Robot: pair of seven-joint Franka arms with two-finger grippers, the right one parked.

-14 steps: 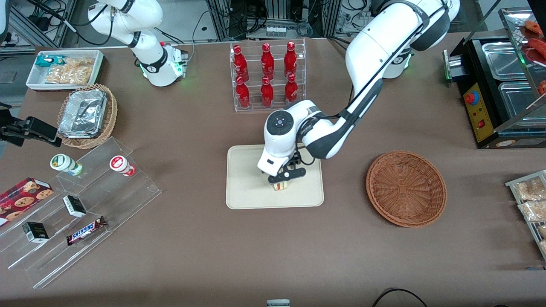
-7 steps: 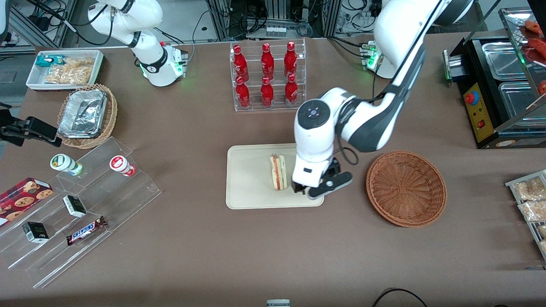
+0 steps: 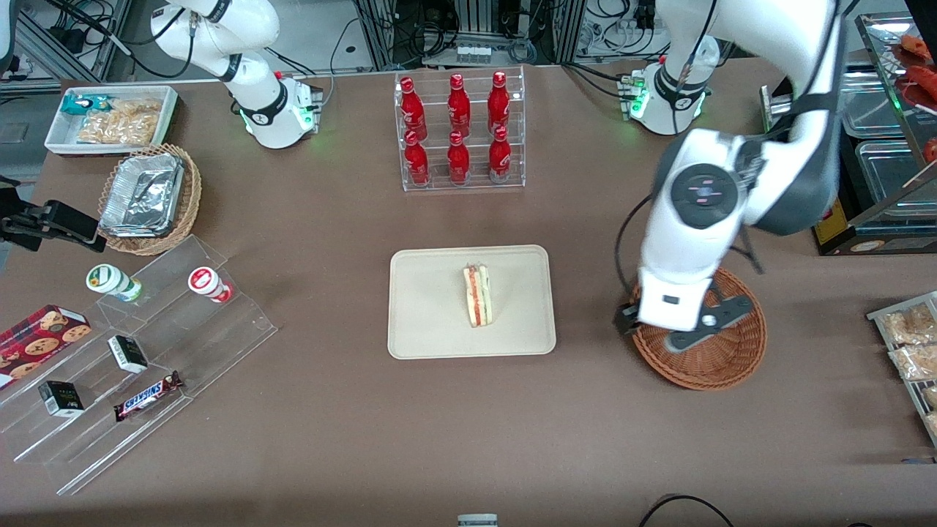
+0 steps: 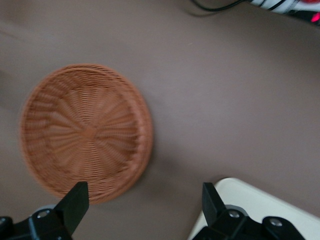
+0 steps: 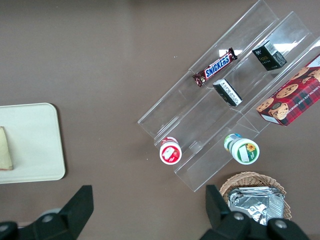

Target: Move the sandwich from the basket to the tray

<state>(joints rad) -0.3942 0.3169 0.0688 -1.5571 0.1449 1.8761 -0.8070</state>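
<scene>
Half a second ago the gripper (image 3: 684, 331) hung over the edge of the tray (image 3: 424, 340) nearest the working arm, just beside the sandwich (image 3: 477, 296); it has since swung away toward the working arm's end of the table and now hovers above the basket (image 3: 721, 369), over the part of the rim nearest the tray; a second ago it was still down on the sandwich at the middle of the tray; the sandwich itself has not shifted in the last half second, lying on the tray with its red and pink filling stripe facing up and its long side running toward the front camera; the basket has kept its place, well apart from the tray, and holds nothing that can be seen; in the left wrist view the two black fingers (image 4: 76, 200) stand spread wide with nothing between them, touching nothing, the woven basket (image 4: 85, 132) and the brown table (image 4: 225, 100) lying below them and a corner of the tray (image 4: 250, 197) showing by one finger; the rack of red bottles (image 3: 459, 132) stands farther from the front camera than the tray.
</scene>
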